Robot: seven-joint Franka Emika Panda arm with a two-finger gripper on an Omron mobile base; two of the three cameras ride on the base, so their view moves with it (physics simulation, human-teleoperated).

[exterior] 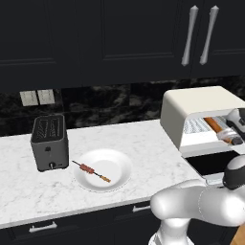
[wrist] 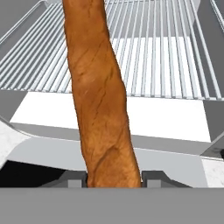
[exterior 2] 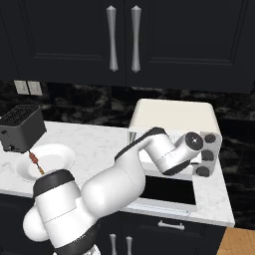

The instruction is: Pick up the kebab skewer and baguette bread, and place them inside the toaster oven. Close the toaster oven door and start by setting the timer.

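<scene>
The end effector [wrist: 114,177] grips the baguette bread [wrist: 98,92] over the wire rack [wrist: 175,52] inside the open toaster oven [exterior: 201,107], while the kebab skewer [exterior: 91,170] lies on the plate [exterior: 119,165] mid-counter [exterior: 19,191]

No legible text, labels, brand marks, numbers or signs appear on any surface: the toaster oven [exterior: 201,115] and its knobs [exterior 2: 209,154], the dark toaster [exterior: 49,142], the plate [exterior: 119,167], the cabinet doors [exterior 2: 124,40] and the wall outlets [exterior: 37,97] are all unmarked
</scene>
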